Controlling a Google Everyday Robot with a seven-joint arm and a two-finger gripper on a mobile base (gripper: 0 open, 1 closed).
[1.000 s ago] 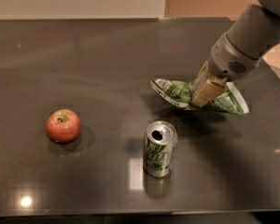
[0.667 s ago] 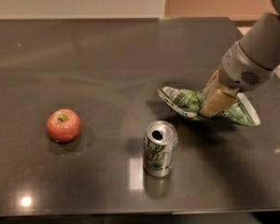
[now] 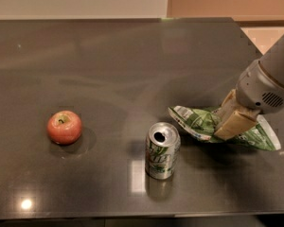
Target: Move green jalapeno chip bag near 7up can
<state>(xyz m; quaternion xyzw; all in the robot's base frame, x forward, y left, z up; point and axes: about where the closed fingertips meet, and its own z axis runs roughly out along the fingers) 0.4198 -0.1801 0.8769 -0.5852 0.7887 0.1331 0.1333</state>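
- Camera view showed the dark table (image 3: 85,56) carrying everything
- Hand (image 3: 231,122) sat at the right, pinched shut on the middle of the green jalapeno chip bag (image 3: 199,122)
- That bag drooped on either side of the hand, low at the table, its left tip near the 7up can (image 3: 162,151) but apart from it
- Can stood upright; any further travel left would likely let the drooping tip nudge or topple it
- Crumpled foil looked slippery, so a drag across the table might pull it from the pinch
- Red apple (image 3: 64,126) lay well apart at the left, out of trouble
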